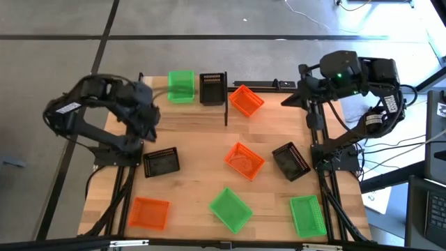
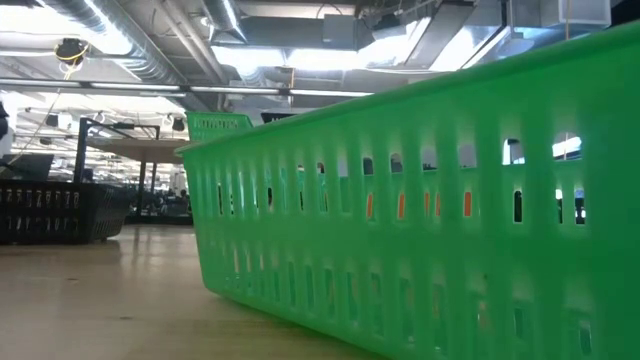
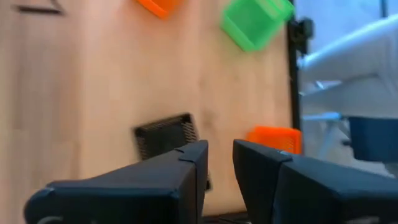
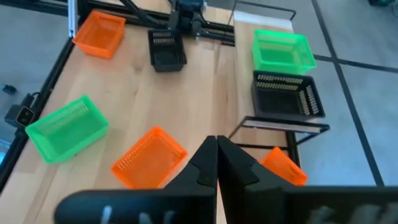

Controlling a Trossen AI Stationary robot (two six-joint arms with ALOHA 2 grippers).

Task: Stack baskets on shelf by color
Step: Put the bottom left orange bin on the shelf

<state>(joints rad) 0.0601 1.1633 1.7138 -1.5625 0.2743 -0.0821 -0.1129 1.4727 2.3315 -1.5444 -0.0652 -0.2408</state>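
Left gripper [image 1: 148,125]: at nine o'clock of the table, fingers parted with a narrow gap, holding nothing; it hangs well above the black basket [image 1: 162,162].
Shelf [image 1: 209,106]: at twelve o'clock, carrying one green basket [image 1: 181,86] and one black basket [image 1: 212,88], each apart.
Loose baskets: orange [image 1: 244,160] at centre, green [image 1: 231,209] at six o'clock, others scattered.
Right gripper [image 1: 291,98]: at two o'clock, fingers pressed together, empty.
Risk: the narrow gap may straddle the lattice wall badly and push the basket sliding, not lifting.
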